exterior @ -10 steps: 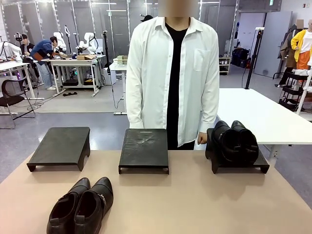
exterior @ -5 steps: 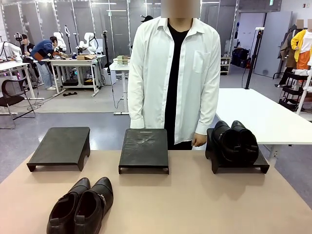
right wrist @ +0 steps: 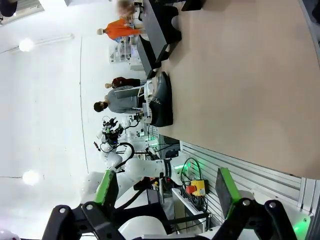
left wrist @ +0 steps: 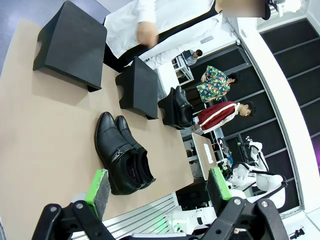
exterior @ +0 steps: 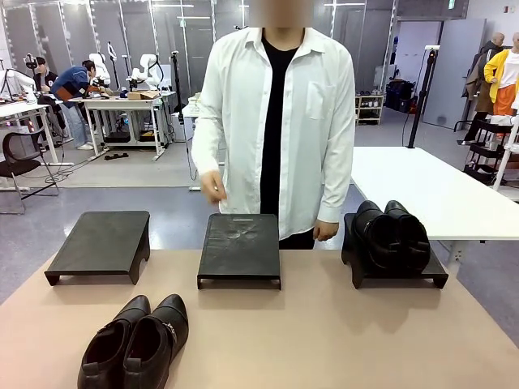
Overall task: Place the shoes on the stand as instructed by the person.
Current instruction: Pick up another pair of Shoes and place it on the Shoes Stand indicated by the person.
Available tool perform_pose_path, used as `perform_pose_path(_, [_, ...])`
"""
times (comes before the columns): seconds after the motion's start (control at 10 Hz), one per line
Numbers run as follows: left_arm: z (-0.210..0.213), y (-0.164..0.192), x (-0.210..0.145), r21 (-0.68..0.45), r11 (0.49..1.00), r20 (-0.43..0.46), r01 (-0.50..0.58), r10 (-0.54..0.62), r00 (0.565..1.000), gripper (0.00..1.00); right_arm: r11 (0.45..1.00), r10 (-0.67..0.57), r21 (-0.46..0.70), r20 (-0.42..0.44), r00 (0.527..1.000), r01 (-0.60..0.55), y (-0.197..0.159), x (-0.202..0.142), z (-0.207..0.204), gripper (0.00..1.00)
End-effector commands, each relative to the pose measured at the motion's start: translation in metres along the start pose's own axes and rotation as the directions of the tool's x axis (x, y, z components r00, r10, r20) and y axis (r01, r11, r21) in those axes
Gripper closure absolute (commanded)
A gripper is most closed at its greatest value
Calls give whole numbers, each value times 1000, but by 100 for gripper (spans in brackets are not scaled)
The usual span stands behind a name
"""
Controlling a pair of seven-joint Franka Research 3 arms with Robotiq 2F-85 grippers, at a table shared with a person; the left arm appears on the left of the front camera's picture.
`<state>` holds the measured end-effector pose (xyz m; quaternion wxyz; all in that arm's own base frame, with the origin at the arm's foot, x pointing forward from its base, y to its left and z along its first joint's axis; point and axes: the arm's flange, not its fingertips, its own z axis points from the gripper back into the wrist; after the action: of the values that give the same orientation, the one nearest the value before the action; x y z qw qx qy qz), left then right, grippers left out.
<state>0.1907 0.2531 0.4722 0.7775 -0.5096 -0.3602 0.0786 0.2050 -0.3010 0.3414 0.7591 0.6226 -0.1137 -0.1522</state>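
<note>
Left gripper (left wrist: 157,184) fingers stand apart, holding nothing; right gripper (right wrist: 166,186) likewise. One pair of glossy black leather shoes (exterior: 134,344) lies on the tan table (exterior: 340,340) at front left, its near ends cut off. The second pair (exterior: 389,235) sits on the right black stand (exterior: 438,277). The person's raised hand (exterior: 213,188) is blurred.

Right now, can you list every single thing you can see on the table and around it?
Tan table: one, tan, between the robot and the person.
Low black shoe stands: three, black, in a row along the table's far side: left, middle, right.
Glossy black leather dress shoes: two pairs, black; one pair on the table at the front left, one pair on the right stand.
White table: one, white, behind on the right.
Person: one, white shirt over black tee, behind the middle stand; one hand raised, other hand low.
Left gripper: one, black with green pads, open.
Right gripper: one, black with green pads, open.
</note>
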Motion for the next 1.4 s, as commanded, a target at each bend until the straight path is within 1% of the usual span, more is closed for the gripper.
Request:
perform_pose_path(0.0, [1, -1, 0, -7, 1000, -1, 7, -7, 1000, 0, 1000, -2, -6, -8, 1000, 2, 4, -5, -2, 0])
perform_pose_path(0.8, [0, 0, 0, 0, 1000, 0, 0, 0, 1000, 0, 1000, -2, -6, -8, 1000, 2, 4, -5, -2, 0])
perform_pose_path(0.9, [-6, -10, 7, 32, 999, -54, 16, -15, 998, 0, 1000, -2, -6, -8, 1000, 2, 4, -5, -2, 0])
perform_pose_path(1.0, [-18, -21, 16, 95, 995, -84, 26, -18, 996, 0, 1000, -2, -6, -8, 1000, 2, 4, -5, -2, 0])
perform_pose_path(1.1, [-36, -33, 21, 171, 985, -109, 32, -14, 994, 0, 1000, -2, -6, -8, 1000, 2, 4, -5, -2, 0])
perform_pose_path(1.2, [-52, -44, 24, 211, 977, -149, 45, -14, 989, 0, 1000, -2, -6, -8, 1000, 2, 4, -5, -2, 0])
perform_pose_path(1.3, [-76, -58, 25, 260, 965, -203, 43, 11, 979, 0, 1000, -2, -6, -8, 1000, 2, 4, -5, -2, 0])
